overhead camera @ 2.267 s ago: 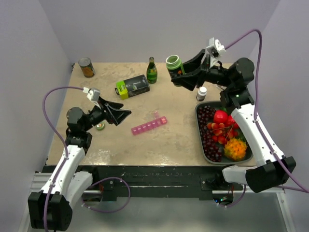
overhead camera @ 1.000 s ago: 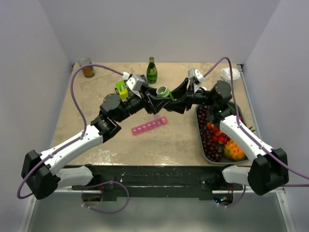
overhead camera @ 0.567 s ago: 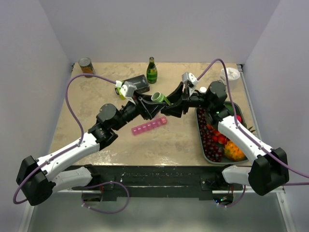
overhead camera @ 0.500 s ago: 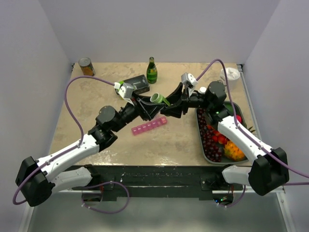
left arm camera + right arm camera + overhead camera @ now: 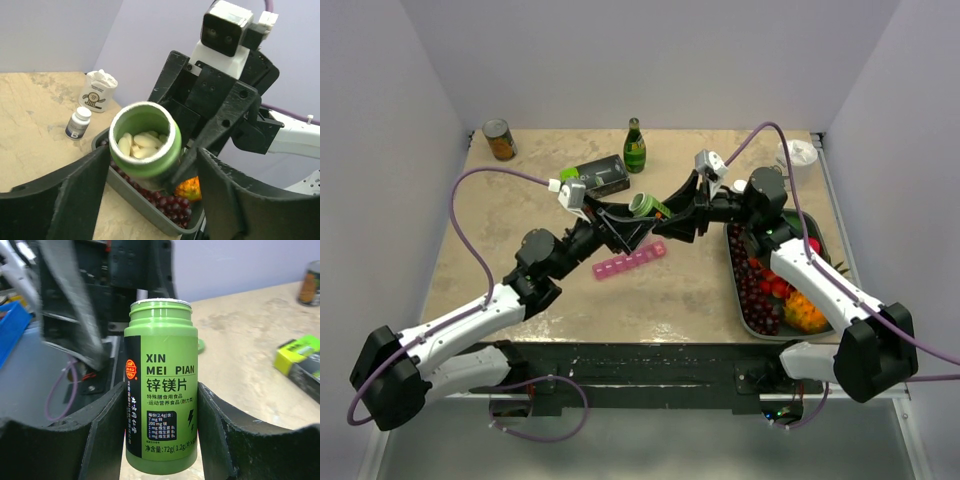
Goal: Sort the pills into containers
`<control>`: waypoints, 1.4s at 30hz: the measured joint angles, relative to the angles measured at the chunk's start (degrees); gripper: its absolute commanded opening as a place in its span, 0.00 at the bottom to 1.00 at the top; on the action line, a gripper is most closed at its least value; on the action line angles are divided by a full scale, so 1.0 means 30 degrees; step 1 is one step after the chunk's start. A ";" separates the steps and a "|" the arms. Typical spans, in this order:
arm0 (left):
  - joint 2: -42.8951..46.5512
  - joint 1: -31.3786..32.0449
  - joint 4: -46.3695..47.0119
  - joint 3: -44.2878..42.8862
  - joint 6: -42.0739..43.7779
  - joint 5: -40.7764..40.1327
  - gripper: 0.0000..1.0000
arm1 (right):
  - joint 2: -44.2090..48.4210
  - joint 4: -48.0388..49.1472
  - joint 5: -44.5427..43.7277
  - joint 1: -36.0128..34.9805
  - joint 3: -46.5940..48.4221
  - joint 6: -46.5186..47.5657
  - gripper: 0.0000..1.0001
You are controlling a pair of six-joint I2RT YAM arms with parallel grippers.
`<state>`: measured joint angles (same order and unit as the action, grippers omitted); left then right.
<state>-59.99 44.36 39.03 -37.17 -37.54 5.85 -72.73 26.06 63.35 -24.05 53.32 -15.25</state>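
"Where is the pink pill strip (image 5: pixel 630 260) lying?"
"It is lying flat near the middle of the table (image 5: pixel 670 295). There is bare room at 6 o'clock, toward the near edge. The fruit tray (image 5: pixel 729 262) is sitting at 3 o'clock."
"What are the grippers doing?"
"The right gripper (image 5: pixel 161 440) is squeezing an open green bottle (image 5: pixel 145 140), up at 12 o'clock from the strip. The left gripper (image 5: pixel 150 155) is spreading wide around the bottle."
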 measured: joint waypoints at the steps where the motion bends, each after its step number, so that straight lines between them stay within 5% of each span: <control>1: 0.0095 -0.0036 -0.0109 0.0000 0.0102 0.0000 0.89 | 0.0000 -0.0073 -0.0350 0.0117 0.0000 0.0080 0.00; 5: 0.0991 -0.0175 -0.0794 -0.0066 0.0933 -0.0022 0.99 | -0.0007 -0.0772 -0.1377 0.0940 0.0000 0.0714 0.00; 12: 0.4379 -0.0197 -0.6091 -0.0954 0.5727 -0.0772 1.00 | 0.0000 -0.3869 -0.2040 0.1042 0.0015 0.4175 0.00; 20: 0.6062 -0.0240 -1.1672 0.0015 1.1941 -0.6739 1.00 | -0.0933 -0.8786 -0.2827 0.1064 0.0022 1.1708 0.00; 31: 0.2761 -0.0372 -1.5686 0.0379 1.3908 -1.1759 1.00 | -0.5151 -1.3682 -0.6003 0.1064 0.0546 1.9518 0.00; 42: 0.3067 -0.0372 -1.5963 0.0393 1.4462 -1.2546 1.00 | -0.6652 -1.5125 -0.8459 0.0364 0.1661 2.1340 0.00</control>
<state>-50.78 43.24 -8.86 -35.99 5.85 -31.79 -92.68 -19.31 37.98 -22.96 58.30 48.77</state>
